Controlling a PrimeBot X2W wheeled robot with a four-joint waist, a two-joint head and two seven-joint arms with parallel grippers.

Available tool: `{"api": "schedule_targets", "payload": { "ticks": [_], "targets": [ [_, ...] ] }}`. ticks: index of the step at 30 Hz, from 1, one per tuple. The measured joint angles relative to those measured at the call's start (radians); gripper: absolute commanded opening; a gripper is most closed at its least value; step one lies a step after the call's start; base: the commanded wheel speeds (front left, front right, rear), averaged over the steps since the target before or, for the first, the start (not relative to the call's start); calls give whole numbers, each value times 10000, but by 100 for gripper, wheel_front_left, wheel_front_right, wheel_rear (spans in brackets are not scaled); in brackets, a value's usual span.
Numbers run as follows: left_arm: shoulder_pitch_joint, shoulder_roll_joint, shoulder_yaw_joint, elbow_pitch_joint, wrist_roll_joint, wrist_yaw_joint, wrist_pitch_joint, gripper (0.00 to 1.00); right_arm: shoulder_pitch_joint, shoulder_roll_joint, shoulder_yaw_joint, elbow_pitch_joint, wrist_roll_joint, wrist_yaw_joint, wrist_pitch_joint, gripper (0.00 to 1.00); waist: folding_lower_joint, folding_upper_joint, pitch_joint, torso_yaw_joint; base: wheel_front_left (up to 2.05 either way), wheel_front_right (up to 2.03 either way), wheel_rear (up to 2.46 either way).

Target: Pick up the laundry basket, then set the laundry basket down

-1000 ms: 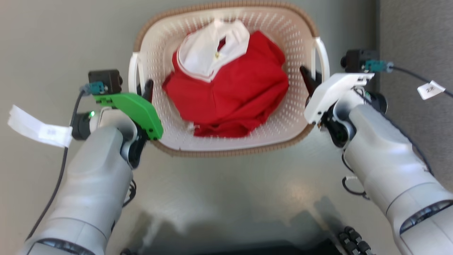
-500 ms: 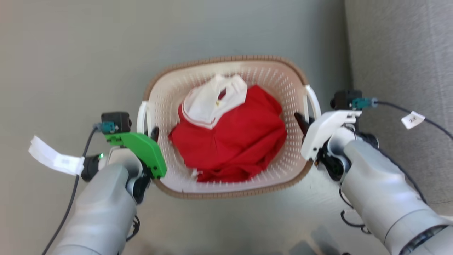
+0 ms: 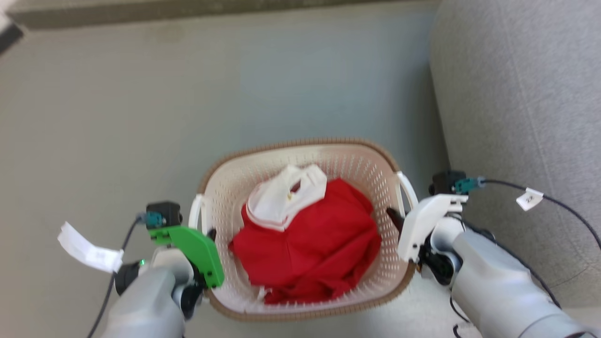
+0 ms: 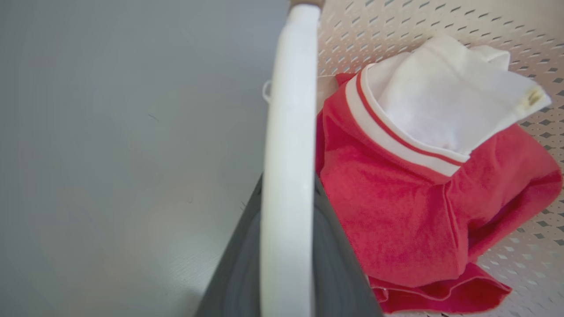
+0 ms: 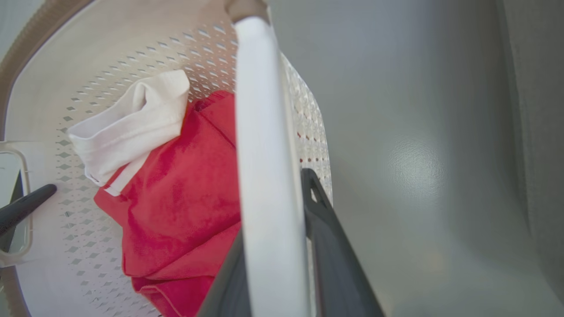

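Over grey floor (image 3: 141, 117) | laundry basket (image 3: 361, 169) | cream, perforated, brown woven rim

Your left forearm (image 3: 145, 305) is smooth pale grey with a bright green wrist cover (image 3: 199, 253). Your right forearm (image 3: 497, 291) matches it, but its cover (image 3: 420, 225) is white. The left wrist carries a black camera (image 3: 163, 213), teal plug (image 3: 154, 218), dark cable (image 3: 105, 305) and white paper tag (image 3: 89, 248); the right carries the same set. Your pincer fingers (image 5: 335, 264) are dark grey.
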State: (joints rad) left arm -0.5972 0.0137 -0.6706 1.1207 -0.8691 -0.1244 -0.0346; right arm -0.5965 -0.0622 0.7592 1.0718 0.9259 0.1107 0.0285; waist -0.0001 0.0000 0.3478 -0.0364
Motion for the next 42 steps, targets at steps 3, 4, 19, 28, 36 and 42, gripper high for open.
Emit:
{"api": "schedule_targets", "payload": {
  "ticks": [3, 4, 19, 28, 36, 42],
  "targets": [
    [480, -10, -144, -10, -203, 0, 88, 0, 423, 17, 165, 104, 109, -40, 140, 0, 0, 0, -580, 6, 0, 0, 0],
    [621, -12, -163, -2, -282, 0, 92, 0, 540, 21, 207, 111, 153, -42, 174, 0, 0, 0, -723, 10, 0, 0, 0],
    [1778, 4, -470, 59, -698, -2, 357, 0, 1602, 44, 673, 245, 629, -40, 742, 0, -1, 0, -2542, -3, 0, 0, 0],
    [1879, 15, -639, 35, -959, -2, 430, 0, 1602, 38, 830, 336, 717, -40, 915, 0, -1, 0, -2921, -81, 0, 0, 0],
    [1878, 23, -732, 36, -1076, -2, 516, 0, 1599, 29, 911, 372, 838, -40, 1003, 0, 0, 0, -2909, -109, 0, 0, 0],
    [1878, 25, -784, 38, -1133, -2, 569, 0, 1590, 25, 972, 405, 957, -40, 1049, 0, 0, 0, -2857, -112, 0, 0, 0]
  ]
}}
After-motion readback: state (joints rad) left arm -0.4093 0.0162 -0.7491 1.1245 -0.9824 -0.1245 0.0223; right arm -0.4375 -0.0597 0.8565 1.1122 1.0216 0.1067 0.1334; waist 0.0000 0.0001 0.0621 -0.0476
